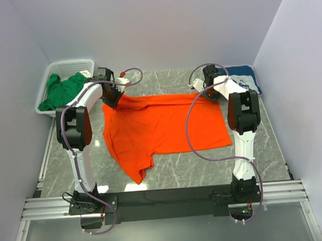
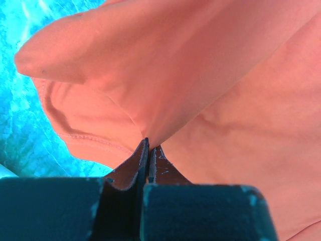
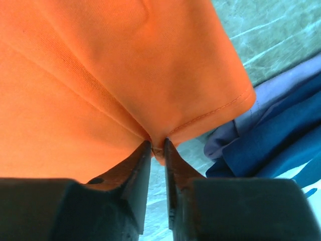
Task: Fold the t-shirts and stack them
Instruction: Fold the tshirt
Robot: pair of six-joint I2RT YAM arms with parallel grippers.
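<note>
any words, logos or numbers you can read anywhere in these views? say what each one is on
No text can be read in any view.
White print on the navy blue t-shirt: too small and blurred to read.
On the orange t-shirt, the green t-shirt and the white lattice basket: no writing shows.

Top cam sits high at 6 o'clock, facing 12 o'clock over the whole counter [image 1: 207,167]. Wrist cams are super close: one peers past the left end effector [image 2: 149,145] at 11 o'clock, the other past the right end effector [image 3: 158,145] at 1 o'clock. All three share the orange t-shirt [image 1: 161,126].
</note>
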